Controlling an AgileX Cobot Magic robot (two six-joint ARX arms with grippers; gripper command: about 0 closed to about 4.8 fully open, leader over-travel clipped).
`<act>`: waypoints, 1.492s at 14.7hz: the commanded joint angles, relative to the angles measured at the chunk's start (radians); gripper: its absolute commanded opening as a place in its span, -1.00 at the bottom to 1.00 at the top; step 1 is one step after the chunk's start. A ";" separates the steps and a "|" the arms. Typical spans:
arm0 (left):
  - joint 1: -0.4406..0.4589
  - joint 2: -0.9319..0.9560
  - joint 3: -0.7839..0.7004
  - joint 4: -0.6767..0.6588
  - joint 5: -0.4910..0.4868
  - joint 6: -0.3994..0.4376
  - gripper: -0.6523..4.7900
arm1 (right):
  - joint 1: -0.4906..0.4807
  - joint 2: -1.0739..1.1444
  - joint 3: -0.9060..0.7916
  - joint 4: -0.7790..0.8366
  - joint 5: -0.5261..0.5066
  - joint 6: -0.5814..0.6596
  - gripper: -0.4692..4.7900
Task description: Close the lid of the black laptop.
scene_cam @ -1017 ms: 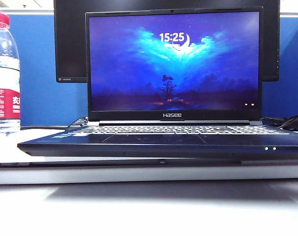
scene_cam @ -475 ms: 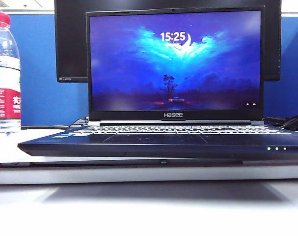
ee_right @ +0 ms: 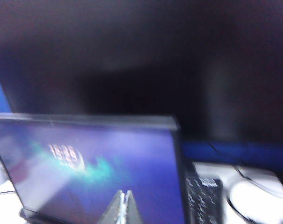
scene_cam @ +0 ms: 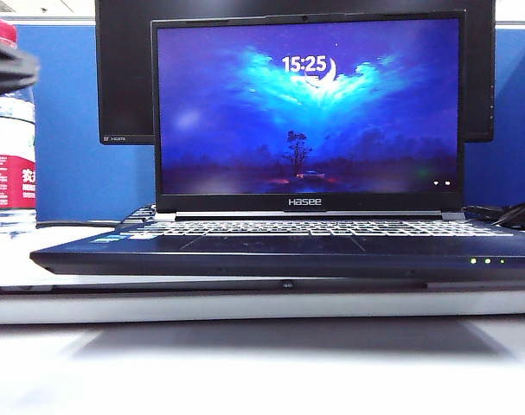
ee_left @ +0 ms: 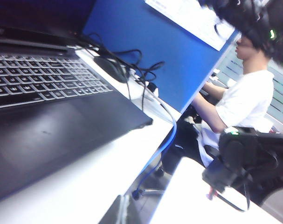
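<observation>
the hasee laptop (scene_cam: 288, 246) sits centred on the white table (scene_cam: 262, 363), facing the exterior camera, its lid (scene_cam: 307, 108) fully raised and roughly upright with the night-sky wallpaper and clock lit. behind it stands a larger black monitor (scene_cam: 124, 78), and a water bottle (scene_cam: 7, 138) stands at the left edge.

the task looks to be in the approach step: nothing touches the lid yet. a dark blurred shape (scene_cam: 9, 65) at the upper left of the exterior view may be part of the left arm, though it is too smeared to be sure.

the right gripper (ee_right: 122, 207) shows only its fingertips, pressed together with nothing between them, hovering in front of the lit screen below the lid's top edge (ee_right: 85, 122). the left gripper (ee_left: 122, 212) shows only as a dark tip at the bottom of its own wrist view, above the table; i cannot tell how far it is open, and it appears to hold nothing.

the next move likely calls for a gripper to get behind the lid's top edge and press it forward and down toward the keyboard (scene_cam: 314, 228), following the hinge arc without shoving the base.
</observation>
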 commanded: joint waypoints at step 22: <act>-0.183 1.431 0.645 0.022 0.286 0.283 -0.70 | 0.261 0.707 0.752 -0.310 0.022 -0.400 -0.84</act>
